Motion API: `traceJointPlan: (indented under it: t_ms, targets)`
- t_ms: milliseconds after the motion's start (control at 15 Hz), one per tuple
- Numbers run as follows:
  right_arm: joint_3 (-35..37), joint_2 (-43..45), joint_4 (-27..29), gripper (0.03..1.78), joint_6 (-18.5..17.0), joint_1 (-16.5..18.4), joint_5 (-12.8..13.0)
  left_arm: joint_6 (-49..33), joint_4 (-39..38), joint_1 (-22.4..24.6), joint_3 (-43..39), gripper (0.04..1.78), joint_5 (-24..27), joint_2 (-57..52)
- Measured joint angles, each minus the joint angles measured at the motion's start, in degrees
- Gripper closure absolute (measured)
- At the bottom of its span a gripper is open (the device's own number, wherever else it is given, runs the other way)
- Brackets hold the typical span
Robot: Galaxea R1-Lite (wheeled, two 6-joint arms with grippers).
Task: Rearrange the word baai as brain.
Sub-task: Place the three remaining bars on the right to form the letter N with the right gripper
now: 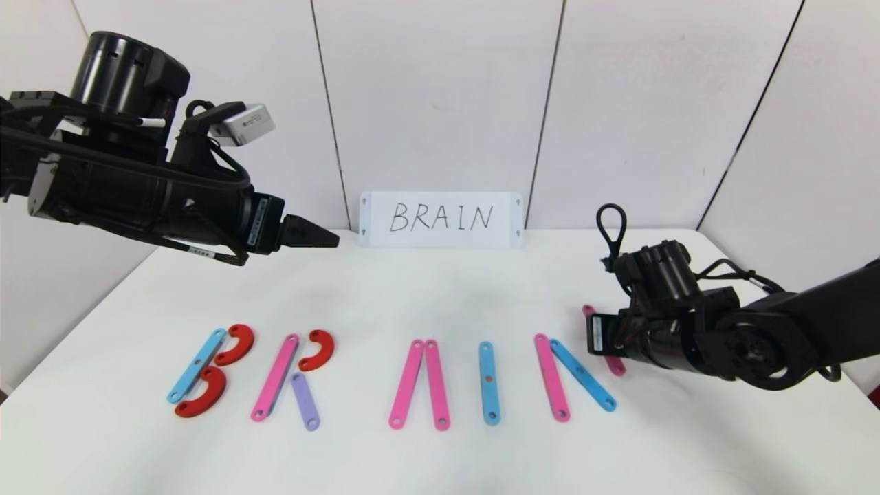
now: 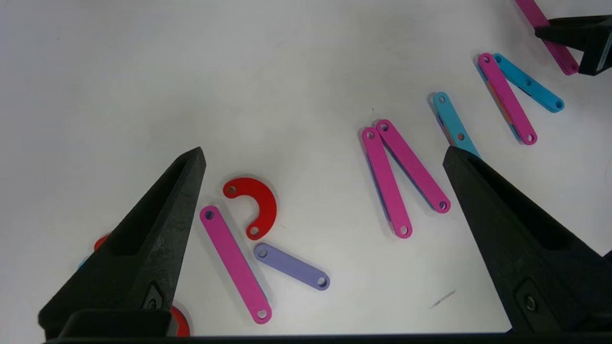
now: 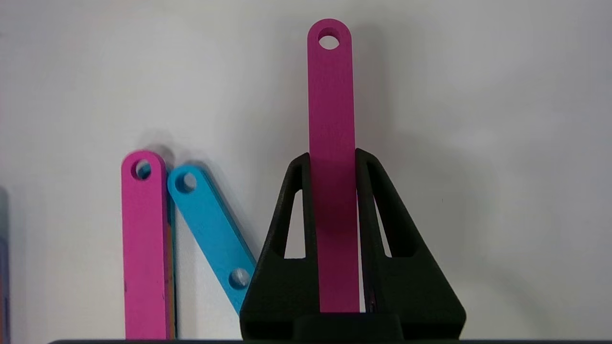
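Note:
The word lies across the front of the white table (image 1: 440,295). B is a blue strip (image 1: 197,364) with two red half-rings (image 1: 235,344). R is a pink strip (image 1: 275,377), a red half-ring (image 1: 318,348) and a purple strip (image 1: 304,401). A is two pink strips (image 1: 419,383). I is a blue strip (image 1: 488,382). N has a pink strip (image 1: 552,377) and a blue diagonal strip (image 1: 583,375). My right gripper (image 3: 332,157) is shut on another pink strip (image 3: 330,95), low over the table just right of the blue diagonal. My left gripper (image 2: 325,157) is open and empty, raised at the rear left (image 1: 323,237).
A white card (image 1: 441,218) with "BRAIN" handwritten in black leans against the back wall. White wall panels close the table at the back and sides. Bare table surface lies between the card and the letters.

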State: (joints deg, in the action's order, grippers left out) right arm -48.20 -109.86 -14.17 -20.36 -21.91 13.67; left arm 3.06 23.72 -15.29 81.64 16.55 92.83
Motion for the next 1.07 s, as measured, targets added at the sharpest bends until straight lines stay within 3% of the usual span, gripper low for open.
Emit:
traceJointPlan:
  t_ms: [333,533,667,867,1067]
  targets:
    - [2.95,0.77,-0.09,1.54,-1.55,-0.63,-0.27,0.00,0.04,-0.12,0.00,0.08,-0.02,0.00]
    - [3.11,0.85,0.06,1.41,-3.10,-1.52,-0.30,0.00,0.04,-0.20,0.00,0.08,-0.02,0.00]
    - [3.15,0.90,0.39,1.20,-3.64,-1.74,-0.30,-0.01,0.04,-0.20,0.00,0.08,0.00,0.00]
    - [3.80,0.99,0.17,0.68,-3.75,-1.79,-0.22,-0.01,0.04,-0.15,-0.02,0.08,-0.05,-0.05]
    - [3.94,1.62,0.11,0.28,-3.73,-1.73,-0.22,0.00,0.06,-0.20,-0.05,0.08,-0.05,-0.09]
